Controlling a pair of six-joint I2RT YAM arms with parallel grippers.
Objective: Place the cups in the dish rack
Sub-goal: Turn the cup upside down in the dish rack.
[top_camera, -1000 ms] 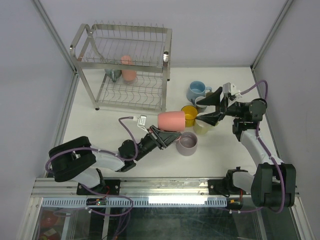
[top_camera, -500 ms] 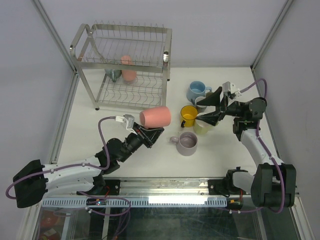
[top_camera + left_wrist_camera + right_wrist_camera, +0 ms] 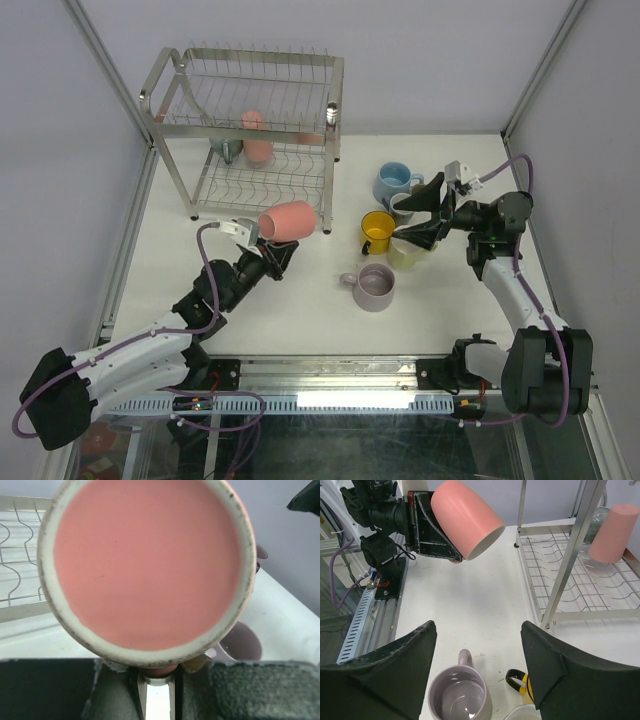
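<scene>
Left tool [image 3: 268, 250]: closed on the salmon pink mug [image 3: 290, 221]. The grip sits low on the mug's side. A pink stub wedged between the pads looks like the handle, but most of it is hidden.

Mug carried clear of the tabletop [image 3: 300, 320], just in front of the dish rack [image 3: 568, 555] by its lower shelf, not touching it.

Mug lies on its side above the fingers [image 3: 432, 532]. Long axis runs roughly along the tool's reach. The flat base with its pale unglazed ring faces the left wrist camera. The wider mouth end leads away from the wrist, tipped a little down in the right wrist view.

Right tool [image 3: 418, 217]: fingers spread wide, nothing between them, hanging over the cluster of cups. Lilac mug [image 3: 460, 697] stands upright below it, mouth up.

Also on the tabletop, all upright: light blue mug [image 3: 393, 182], yellow mug [image 3: 378, 230].

In the rack's lower tier: second pink mug [image 3: 257, 147], upside down. A greyish cup [image 3: 228, 148] sits beside it, shape hard to make out.

Obscured:
- The mug base fills most of the left wrist view.
- A pale green mug [image 3: 405, 255] sits largely under the right tool's nearer finger.
- The yellow mug is mostly hidden behind the right-hand finger in the right wrist view.
</scene>
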